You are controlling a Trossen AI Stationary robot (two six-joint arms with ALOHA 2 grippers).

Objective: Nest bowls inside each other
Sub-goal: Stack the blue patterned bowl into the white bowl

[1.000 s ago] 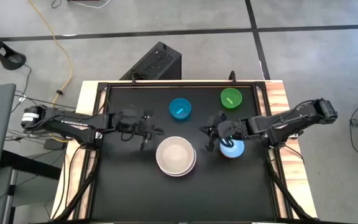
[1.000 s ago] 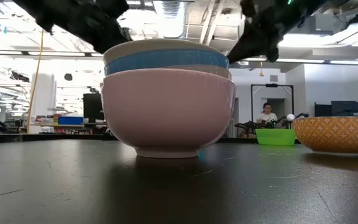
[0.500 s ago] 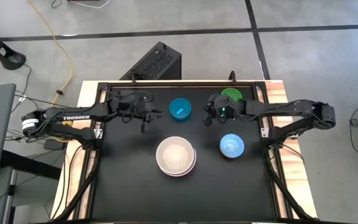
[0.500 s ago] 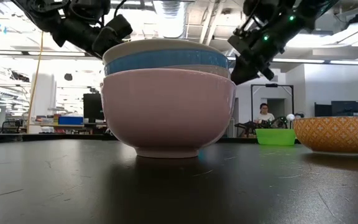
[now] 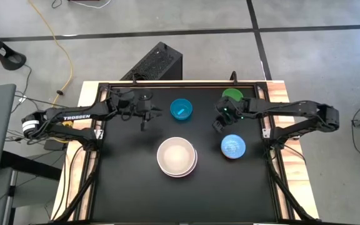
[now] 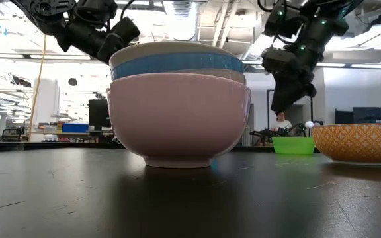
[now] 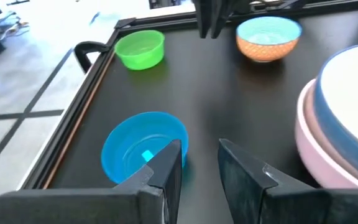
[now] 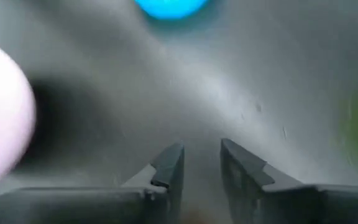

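A stack of nested bowls (image 5: 177, 156), white on top and pink outermost, stands on its base at the table's middle (image 6: 177, 116). A small teal-blue bowl (image 5: 181, 109) sits farther back. A green bowl (image 5: 232, 95) sits at the far right. A light blue bowl with an orange patterned outside (image 5: 233, 146) sits right of the stack. My left gripper (image 5: 149, 116) hovers open just left of the teal-blue bowl (image 7: 143, 152). My right gripper (image 5: 218, 125) hovers open between the green and light blue bowls, slanting down over bare tabletop.
The black tabletop has a raised black frame (image 5: 105, 94) on a wooden base. Bare surface lies in front of the stack and to its left. Beyond the far edge a dark box (image 5: 155, 62) stands on the floor. A person (image 6: 284, 121) sits far off in the room.
My left gripper has swung from beside the stack toward the far edge, ending left of the teal-blue bowl. My right gripper has left the light blue bowl, moved toward the green bowl and tipped to point more steeply down. The bowls stand where they were.
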